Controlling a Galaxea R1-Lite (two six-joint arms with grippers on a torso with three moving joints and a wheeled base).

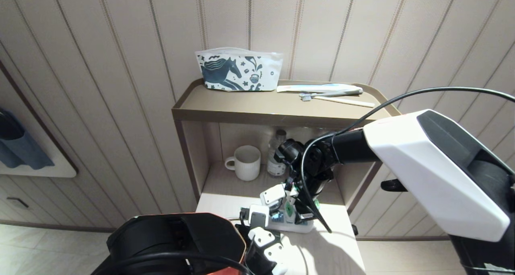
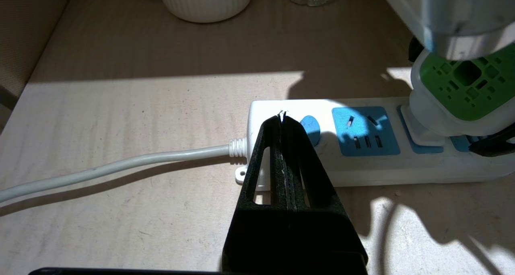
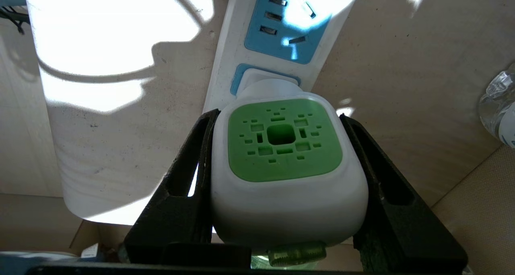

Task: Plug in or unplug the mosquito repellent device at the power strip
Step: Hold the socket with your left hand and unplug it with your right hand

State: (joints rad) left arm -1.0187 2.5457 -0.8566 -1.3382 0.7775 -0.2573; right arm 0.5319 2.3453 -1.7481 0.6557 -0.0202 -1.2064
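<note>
The white power strip [image 2: 362,170] lies flat on the pale tabletop, its cord [image 2: 120,164] running off from the button end. The mosquito repellent device [image 3: 283,146], white with a green vented top, stands with its plug end against the strip's middle blue socket. My right gripper [image 3: 279,116] reaches down from above and is shut on the device, one black finger on each side of its body. My left gripper [image 2: 283,116] is shut with nothing in it, its tips resting on the strip's end beside the blue button [image 2: 312,128]. The socket between button and device is free.
Behind the strip, under the brown shelf [image 1: 257,116], stand a white ribbed mug [image 1: 243,162] and a clear water bottle [image 1: 277,154]. A printed pouch [image 1: 238,69] and toothbrushes [image 1: 334,96] lie on top of the shelf. The tabletop's right edge [image 1: 354,234] is close to the strip.
</note>
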